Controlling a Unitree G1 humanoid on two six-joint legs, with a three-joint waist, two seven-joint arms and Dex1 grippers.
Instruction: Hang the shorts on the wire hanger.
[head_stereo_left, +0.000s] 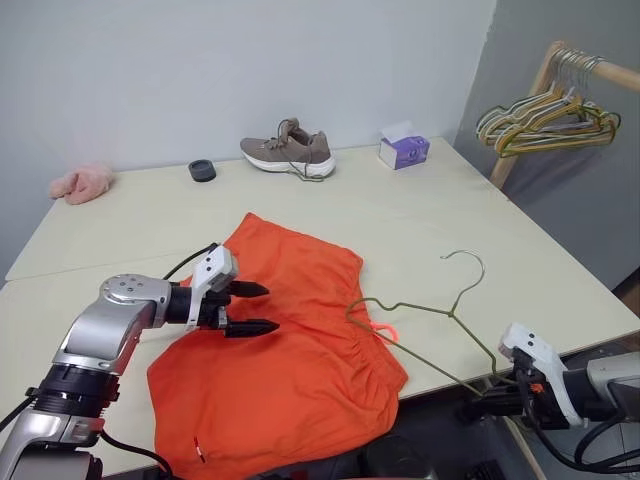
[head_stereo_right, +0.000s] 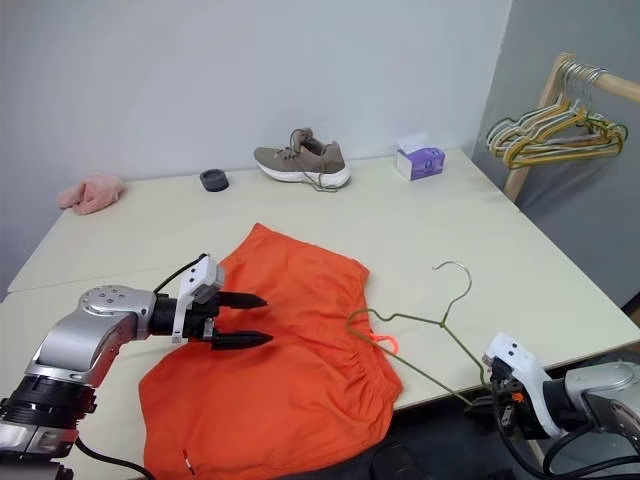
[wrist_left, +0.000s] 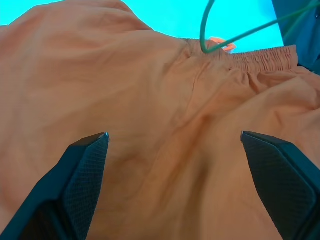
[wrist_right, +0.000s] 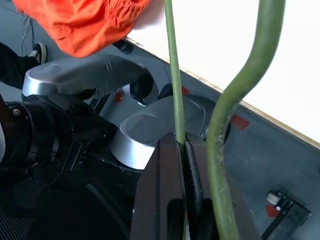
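Observation:
The orange shorts (head_stereo_left: 300, 370) lie flat on the table, their gathered waistband toward the right and a pink drawstring loop (head_stereo_left: 386, 331) showing at it. My left gripper (head_stereo_left: 256, 308) hovers open just above the shorts' left part, pointing right; its fingertips (wrist_left: 92, 145) stand wide apart over the fabric. The olive wire hanger (head_stereo_left: 420, 312) lies tilted, one corner resting on the waistband, the hook (head_stereo_left: 468, 262) over the table. Its other corner reaches past the table's front edge, where my right gripper (wrist_right: 182, 150) is shut on the wire, below the edge at the lower right.
A brown shoe (head_stereo_left: 288, 150), a black round piece (head_stereo_left: 202, 171), a purple tissue box (head_stereo_left: 404, 150) and a pink fluffy item (head_stereo_left: 82, 182) sit along the table's far side. A wooden rack (head_stereo_left: 548, 70) with bunched hangers (head_stereo_left: 548, 118) stands at the right.

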